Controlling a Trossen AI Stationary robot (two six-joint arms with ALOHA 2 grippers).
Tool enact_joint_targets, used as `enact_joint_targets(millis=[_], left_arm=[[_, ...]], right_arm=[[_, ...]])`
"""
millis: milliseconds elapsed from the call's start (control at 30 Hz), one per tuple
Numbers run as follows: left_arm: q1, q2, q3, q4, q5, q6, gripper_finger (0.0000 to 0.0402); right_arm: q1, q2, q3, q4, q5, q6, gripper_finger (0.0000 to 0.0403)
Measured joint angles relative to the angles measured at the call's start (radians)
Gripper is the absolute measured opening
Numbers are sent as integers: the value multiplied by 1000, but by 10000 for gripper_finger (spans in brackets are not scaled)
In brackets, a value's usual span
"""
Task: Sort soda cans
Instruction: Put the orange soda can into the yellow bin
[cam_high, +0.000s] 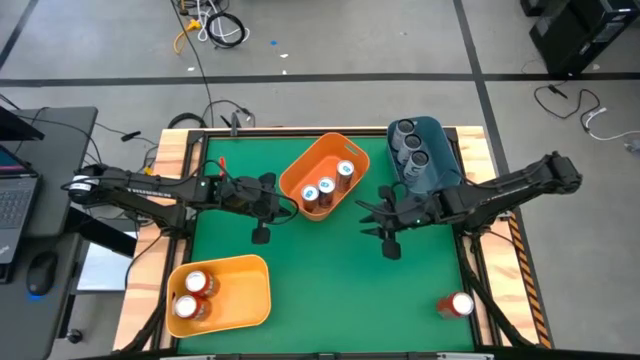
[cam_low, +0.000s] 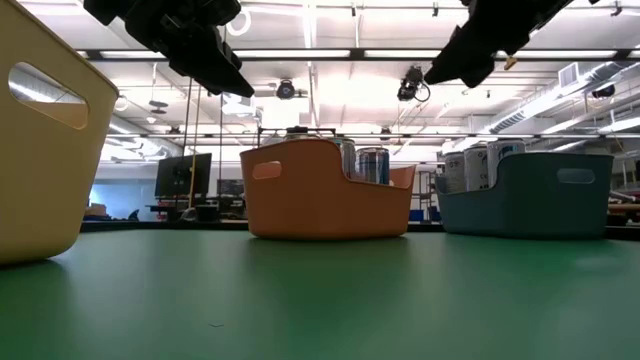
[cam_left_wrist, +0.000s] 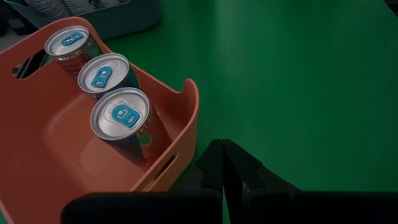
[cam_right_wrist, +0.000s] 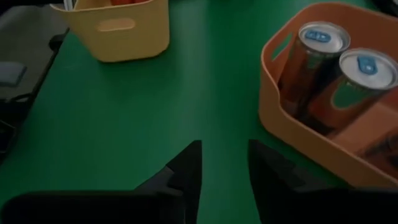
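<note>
Left fingers (cam_high: 262, 207) shut, empty, beside orange bin (cam_high: 296, 172) with three cans (cam_high: 326, 187). Right fingers (cam_high: 381, 219) narrowly parted, empty, over worktop (cam_high: 330, 270).

Both arms reach inward over the table's middle, raised clear of the surface. Left gripper (cam_high: 261, 236): fingers (cam_left_wrist: 217, 168) pressed together, nothing between them. Right gripper (cam_high: 387, 243): fingers (cam_right_wrist: 186, 167) parted by a narrow gap, holding nothing.
</note>
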Motion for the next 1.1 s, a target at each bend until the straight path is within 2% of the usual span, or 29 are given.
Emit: enact_joint_targets(millis=[233,533,700,900,1100], left_arm=[[0,0,0,0,2,3,1],[0,1,-1,-38,3,35,1],[0,1,-1,-38,3,34,1],[0,1,-1,-42,3,34,1],[0,1,-1,-48,3,34,1]], right_arm=[[40,-53,0,-49,-30,112,132],[157,-113,1,-63,-41,183,166],[227,-107,75,-139,-5,226,185],[301,-44,244,-357,26,290,209],[354,50,389,-663,16,530,231]])
